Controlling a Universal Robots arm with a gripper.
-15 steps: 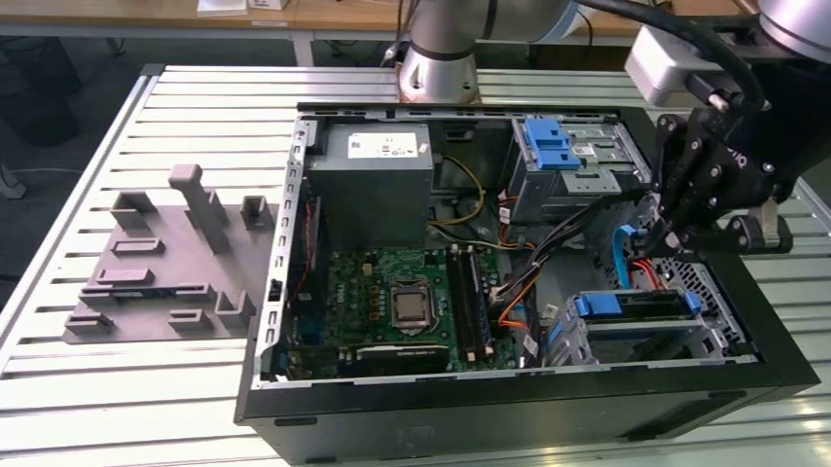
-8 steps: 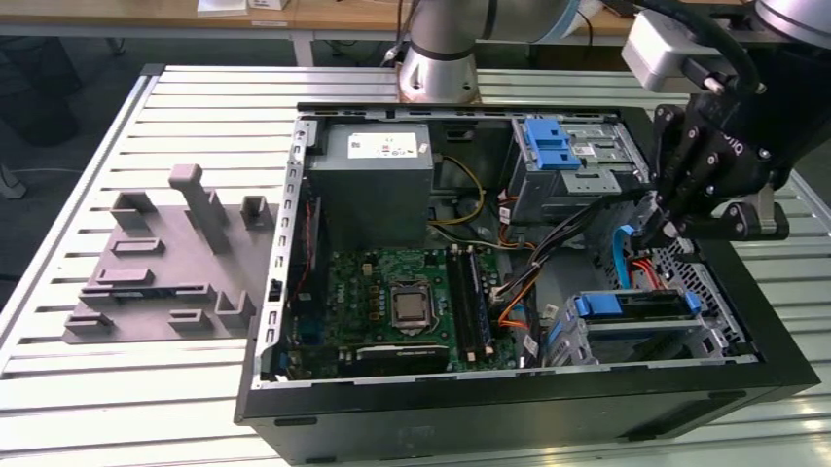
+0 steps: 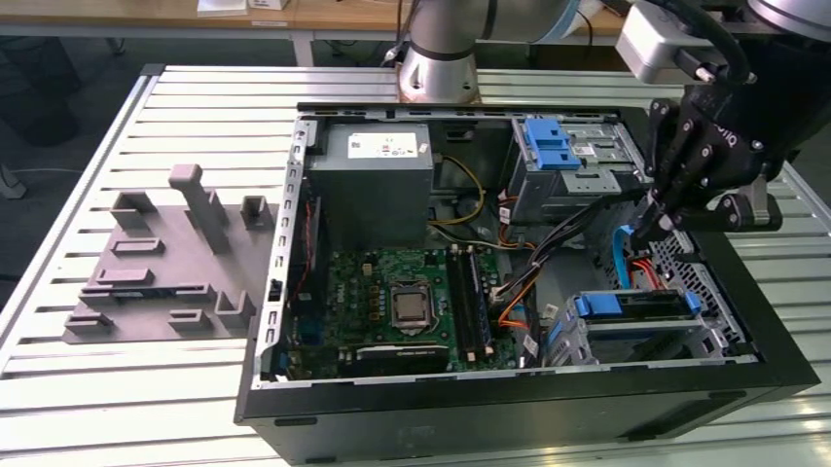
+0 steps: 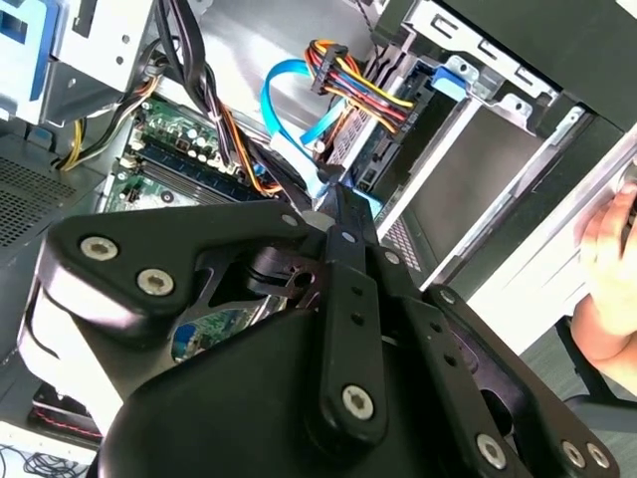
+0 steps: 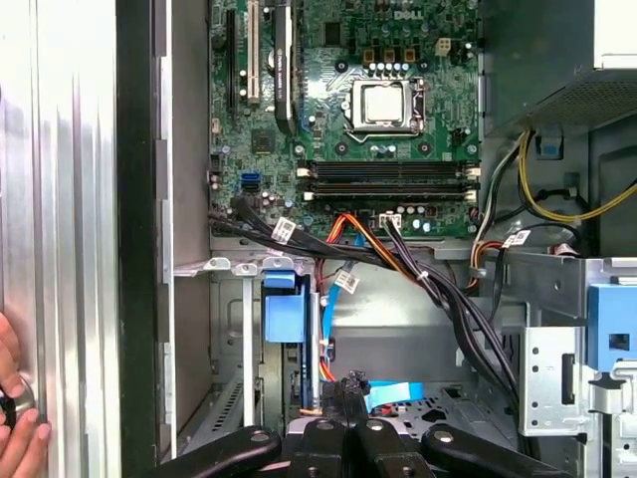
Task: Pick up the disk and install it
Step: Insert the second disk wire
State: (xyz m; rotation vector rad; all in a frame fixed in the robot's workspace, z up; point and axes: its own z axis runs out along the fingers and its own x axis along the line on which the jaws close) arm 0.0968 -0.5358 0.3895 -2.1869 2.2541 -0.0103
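The disk [image 3: 633, 305] sat inside the open computer case [image 3: 520, 409], in the drive bay at the case's corner on the exterior view's right, close to the case's near wall. Its blue frame faced up and its long axis ran along that near wall. In the first wrist view it [image 5: 285, 317] showed edge-on, standing in its slot between the metal rails of the bay.

The hand [image 3: 645, 229] hung over that same corner of the case, just above and a little farther from the near wall than the disk. The disk therefore lay below the fingertips and slightly toward the case's near wall. The arm came in from beyond the case's edge on the exterior view's right. It pointed steeply down, with the fingers aimed into the gap between the bay and the bundle of cables [image 3: 571, 229].

In both wrist views the fingers [image 5: 328, 438] looked clenched together, and I judged they gripped nothing. Their tips were just beside a light blue ribbon cable [image 5: 393, 393] and apart from the disk.

A person's hand [image 5: 15, 423] rested on the desk [image 3: 195, 117] outside the case's wall.
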